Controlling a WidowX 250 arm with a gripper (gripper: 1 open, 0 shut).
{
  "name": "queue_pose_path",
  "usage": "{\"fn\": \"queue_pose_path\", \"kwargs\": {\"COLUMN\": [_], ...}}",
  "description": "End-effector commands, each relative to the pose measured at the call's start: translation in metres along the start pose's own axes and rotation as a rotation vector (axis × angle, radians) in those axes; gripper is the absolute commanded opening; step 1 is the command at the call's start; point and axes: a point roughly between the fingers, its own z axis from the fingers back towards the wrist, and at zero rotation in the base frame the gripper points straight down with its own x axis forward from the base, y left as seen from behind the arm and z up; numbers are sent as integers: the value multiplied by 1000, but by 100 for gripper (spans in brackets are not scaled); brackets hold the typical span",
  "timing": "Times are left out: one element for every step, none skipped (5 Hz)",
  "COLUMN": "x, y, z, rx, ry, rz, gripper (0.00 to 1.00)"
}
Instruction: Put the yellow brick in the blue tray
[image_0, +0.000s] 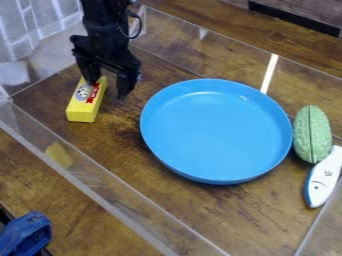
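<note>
Looking down at the wooden table (94, 190), I see clear upright walls around the work area that throw pale glare streaks and show straight see-through edges near the front left. The brick (86, 101) is a small, hard-edged yellow block with a round red-and-white label on top, lying flat at the left, well apart from the tray (174, 150). The tray is a large round dish of smooth bright blue plastic, shallow with a raised rim, and I see nothing inside it. My gripper (107, 84) is black and points almost straight down at the brick's far end; its jaws stand wide apart with nothing held, and the left finger comes down just at the brick's far end, though I cannot tell whether it touches. Right of the tray lies a green oval (311, 134) with a ribbed, matte skin, and just past it a slim white object (322, 178) near the right edge. A dark blue plastic object sits in the bottom left corner. Bare wood lies open between brick and tray.
</note>
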Motion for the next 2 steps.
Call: {"fn": "queue_pose_path", "kwargs": {"x": [-53, -48], "y": [0, -7], "z": [-33, -31], "rx": [-19, -17], "ry": [203, 208], "rz": [84, 93], "gripper": [100, 100]}}
